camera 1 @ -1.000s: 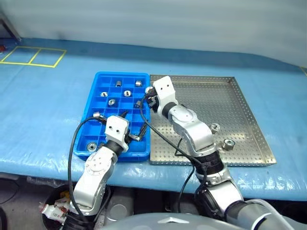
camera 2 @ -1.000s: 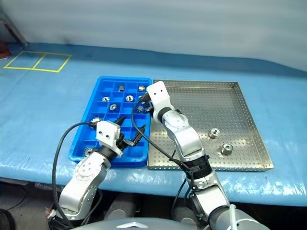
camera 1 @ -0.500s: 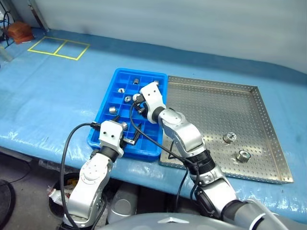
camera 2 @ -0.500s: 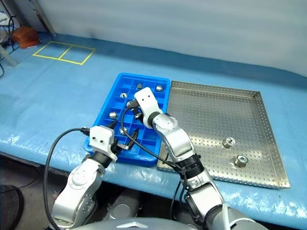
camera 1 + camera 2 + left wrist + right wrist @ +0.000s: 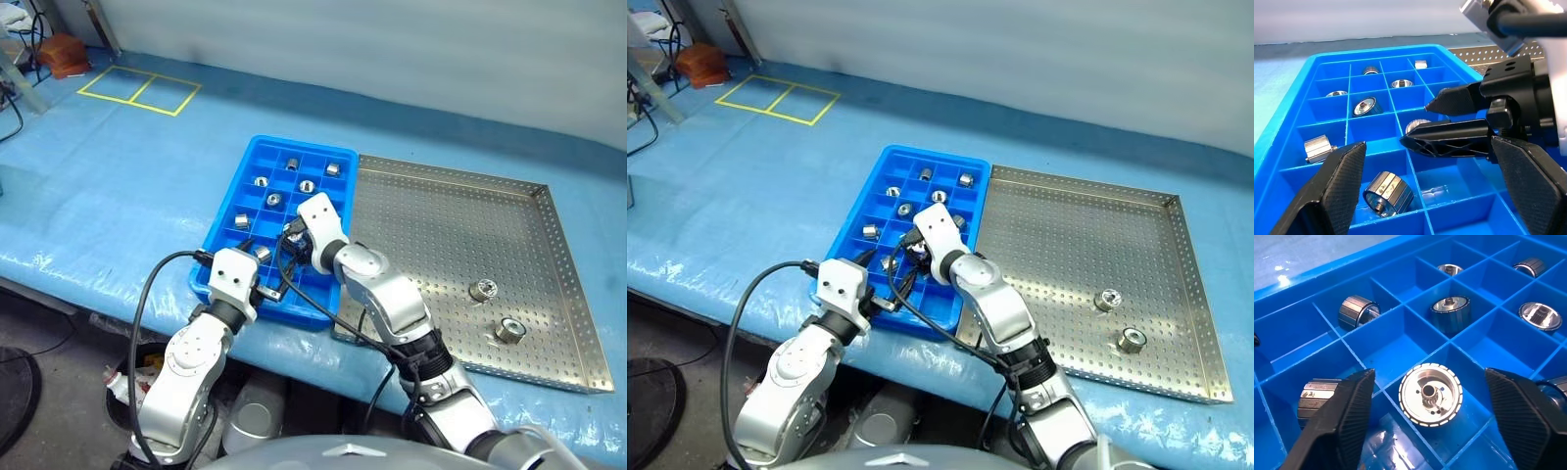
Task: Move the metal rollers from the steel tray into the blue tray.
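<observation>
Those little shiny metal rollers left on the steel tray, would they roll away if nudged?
Probably not at once: both metal rollers seem to stand on end on the steel tray. Tipped over, they would likely roll. Polished metal, so probably slippery and heavy for their size.

A long worktop under a wrinkled light-blue plastic cover carries everything, and the cover hangs over the near edge. Two trays lie directly on it, side by side and touching along one long edge: the blue tray on the left, with its grid of small square compartments, and the wider steel tray on the right, perforated across its floor with a low raised rim. Both sit close to the near edge. At the far left corner, two adjoining rectangles of yellow tape are marked on the cover, well apart from the trays.
</observation>
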Tool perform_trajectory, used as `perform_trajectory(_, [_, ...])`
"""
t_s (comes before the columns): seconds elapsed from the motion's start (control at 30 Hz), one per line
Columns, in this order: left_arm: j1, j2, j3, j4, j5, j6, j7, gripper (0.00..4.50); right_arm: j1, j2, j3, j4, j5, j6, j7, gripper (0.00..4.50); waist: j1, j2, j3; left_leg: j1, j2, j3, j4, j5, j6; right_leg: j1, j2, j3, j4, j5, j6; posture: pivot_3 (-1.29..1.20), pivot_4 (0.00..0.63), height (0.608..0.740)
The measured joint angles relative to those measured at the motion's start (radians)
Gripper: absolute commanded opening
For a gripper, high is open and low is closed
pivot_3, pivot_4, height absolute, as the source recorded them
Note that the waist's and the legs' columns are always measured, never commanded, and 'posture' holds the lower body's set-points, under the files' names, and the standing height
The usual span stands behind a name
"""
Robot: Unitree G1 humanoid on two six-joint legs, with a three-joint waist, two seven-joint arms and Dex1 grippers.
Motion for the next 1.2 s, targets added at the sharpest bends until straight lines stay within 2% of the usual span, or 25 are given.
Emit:
perform_trajectory(0.23, [-0.065, 0.0, -0.021, 0.042, -0.015, 0.001, -0.058, 4.5, 0.068, -0.017, -0.189, -0.198, 0.011, 0.062, -0.085, 4.46, -0.028, 0.0, -0.001, -0.001, -0.001, 0.0, 0.002, 0.0, 0.0, 0.0, 0.0, 0.0, 0.0, 0.001, 0.001, 0.2, 0.15, 0.74])
perform_trajectory(0.4, [-0.126, 0.0, -0.047, 0.093, -0.036, 0.002, -0.108, 4.5, 0.131, -0.038, -0.31, -0.288, -0.032, 0.117, -0.193, 4.46, -0.104, 0.001, -0.001, -0.001, -0.001, -0.001, 0.003, 0.0, 0.0, 0.001, 0.0, 0.0, 0.001, 0.001, 0.0, 0.14, 0.15, 0.74])
perform_trajectory(0.57, [-0.176, 0.001, -0.083, 0.144, -0.039, -0.002, -0.159, 4.5, 0.152, 0.009, -0.403, -0.293, -0.082, 0.119, -0.324, 4.46, -0.205, 0.001, -0.001, 0.0, -0.001, -0.001, 0.003, 0.0, 0.001, 0.002, 0.0, 0.002, 0.002, 0.001, 0.0, 0.1, 0.15, 0.74])
perform_trajectory(0.7, [-0.204, -0.006, -0.113, 0.169, -0.039, -0.006, -0.184, 4.5, 0.153, 0.053, -0.434, -0.247, -0.102, 0.112, -0.394, 4.46, -0.262, 0.002, -0.001, 0.005, -0.001, -0.001, 0.003, 0.001, 0.001, 0.007, 0.001, 0.003, 0.003, 0.001, 0.001, 0.07, 0.15, 0.74])
perform_trajectory(0.83, [-0.231, -0.014, -0.152, 0.179, -0.039, -0.011, -0.209, 4.5, 0.15, 0.077, -0.471, -0.139, -0.102, 0.081, -0.446, 4.46, -0.284, 0.002, -0.001, 0.016, 0.0, -0.001, 0.002, 0.0, 0.001, 0.016, 0.001, 0.004, 0.002, 0.0, 0.0, 0.06, 0.15, 0.74])
perform_trajectory(1.2, [-0.243, 0.002, -0.195, 0.179, -0.035, -0.013, -0.253, 4.5, 0.149, 0.086, -0.515, 0.026, -0.047, 0.013, -0.476, 4.46, -0.29, 0.003, -0.001, 0.016, 0.0, -0.003, 0.002, 0.001, 0.001, 0.016, 0.001, 0.006, 0.002, 0.001, 0.001, 0.08, 0.15, 0.74])
